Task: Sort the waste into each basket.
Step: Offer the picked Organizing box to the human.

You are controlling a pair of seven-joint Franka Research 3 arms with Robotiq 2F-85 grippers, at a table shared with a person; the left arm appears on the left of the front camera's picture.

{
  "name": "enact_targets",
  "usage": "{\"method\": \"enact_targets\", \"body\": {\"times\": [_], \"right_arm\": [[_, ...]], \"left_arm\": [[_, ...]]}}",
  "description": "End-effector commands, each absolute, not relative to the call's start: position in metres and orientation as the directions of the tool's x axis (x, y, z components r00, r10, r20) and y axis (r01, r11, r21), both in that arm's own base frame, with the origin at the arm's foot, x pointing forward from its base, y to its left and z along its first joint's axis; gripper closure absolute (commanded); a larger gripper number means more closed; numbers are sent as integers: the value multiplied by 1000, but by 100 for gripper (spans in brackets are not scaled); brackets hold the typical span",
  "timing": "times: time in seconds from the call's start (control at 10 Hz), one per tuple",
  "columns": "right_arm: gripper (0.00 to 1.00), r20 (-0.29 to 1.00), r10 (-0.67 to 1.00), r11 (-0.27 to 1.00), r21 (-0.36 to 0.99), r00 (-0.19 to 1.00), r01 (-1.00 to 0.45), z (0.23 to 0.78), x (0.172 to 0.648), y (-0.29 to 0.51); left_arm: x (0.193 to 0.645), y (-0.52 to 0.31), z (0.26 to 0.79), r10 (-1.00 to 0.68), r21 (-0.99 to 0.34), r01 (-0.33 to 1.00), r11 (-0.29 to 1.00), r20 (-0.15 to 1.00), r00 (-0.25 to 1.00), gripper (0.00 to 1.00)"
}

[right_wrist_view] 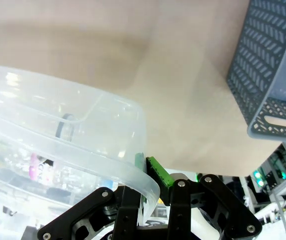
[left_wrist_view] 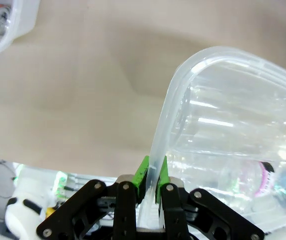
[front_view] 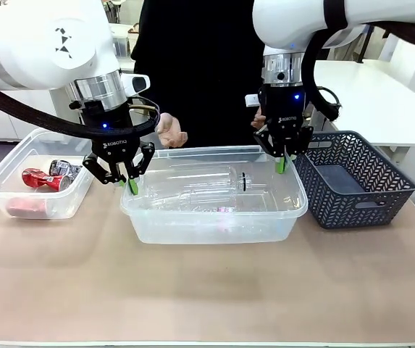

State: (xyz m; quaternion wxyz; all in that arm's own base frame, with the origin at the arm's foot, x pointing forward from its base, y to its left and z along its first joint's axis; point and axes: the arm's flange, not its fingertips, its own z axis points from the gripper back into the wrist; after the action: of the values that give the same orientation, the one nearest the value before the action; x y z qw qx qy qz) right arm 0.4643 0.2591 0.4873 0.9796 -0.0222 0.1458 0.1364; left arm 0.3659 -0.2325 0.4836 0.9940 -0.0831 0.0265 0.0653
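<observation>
Bright even indoor light; soft shadows on table (front_view: pixel 207 290); wrist views edge-distorted.

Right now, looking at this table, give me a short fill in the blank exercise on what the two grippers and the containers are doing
1. The left gripper is shut on the rim of the middle clear ____.
2. The tub on the robot's left holds crushed red and silver ____.
3. The right gripper pinches the rim of the middle tub, which holds clear plastic ____.
4. The lattice-walled basket beside it is dark ____.

Missing words: tub; cans; bottles; blue-grey
</observation>
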Motion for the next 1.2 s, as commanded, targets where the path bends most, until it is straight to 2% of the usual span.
{"method": "enact_targets", "body": {"times": [0.0,0.7,0.8,1.1], "right_arm": [[95,-284,273,958,-5,919,-286,489,459,261],[95,-292,261,962,-4,920,-274,487,464,259],[95,-238,358,930,3,903,-368,500,477,273],[95,-200,437,899,79,877,-431,502,577,306]], "left_arm": [[368,-233,487,131,-178,-139,974,-59,990,92],[368,-233,487,131,-178,-139,974,-59,990,92],[366,-232,484,125,-162,-134,978,-64,990,92],[447,-216,503,101,-183,-99,978,-2,995,92]]}}
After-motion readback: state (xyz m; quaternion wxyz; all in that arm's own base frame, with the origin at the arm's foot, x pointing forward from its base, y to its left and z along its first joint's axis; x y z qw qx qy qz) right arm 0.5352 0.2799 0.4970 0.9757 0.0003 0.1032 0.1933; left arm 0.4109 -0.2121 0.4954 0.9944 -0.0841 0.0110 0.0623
